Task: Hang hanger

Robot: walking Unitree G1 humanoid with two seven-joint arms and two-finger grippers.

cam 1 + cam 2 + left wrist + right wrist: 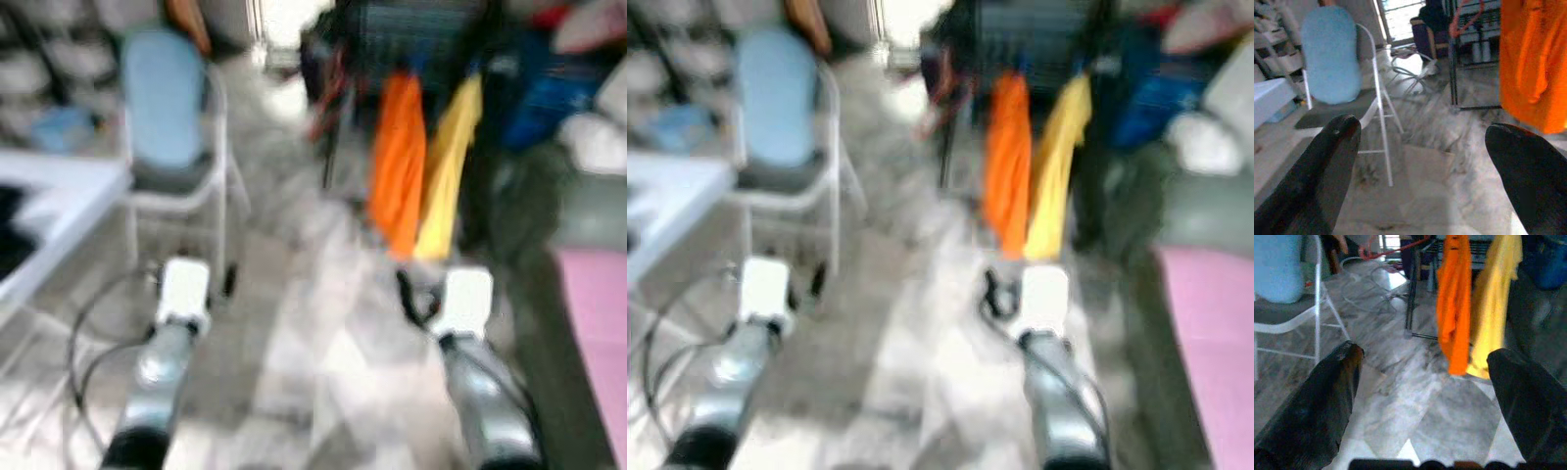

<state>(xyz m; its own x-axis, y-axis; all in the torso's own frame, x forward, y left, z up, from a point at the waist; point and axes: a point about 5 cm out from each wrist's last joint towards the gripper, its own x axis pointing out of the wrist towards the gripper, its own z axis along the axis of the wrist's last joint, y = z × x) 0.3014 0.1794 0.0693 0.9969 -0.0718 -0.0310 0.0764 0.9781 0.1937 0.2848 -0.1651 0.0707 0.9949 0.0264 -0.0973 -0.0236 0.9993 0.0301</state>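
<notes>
Hanger outlines blur behind orange garment (1453, 303); both tools empty.

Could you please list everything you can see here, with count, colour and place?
Orange garment: one, hanging on the rack ahead.
Yellow garment: one, hanging beside the orange one, on its right.
Rack: one, dark frame, ahead.
Chair: one, white frame, grey seat, ahead left.
Cushion: one, light blue, against the chair back.
Table: one, white, far left.
Mat: one, pink, sofa on the right.
Left gripper: black fingers open, empty.
Right gripper: black fingers open, empty.
</notes>
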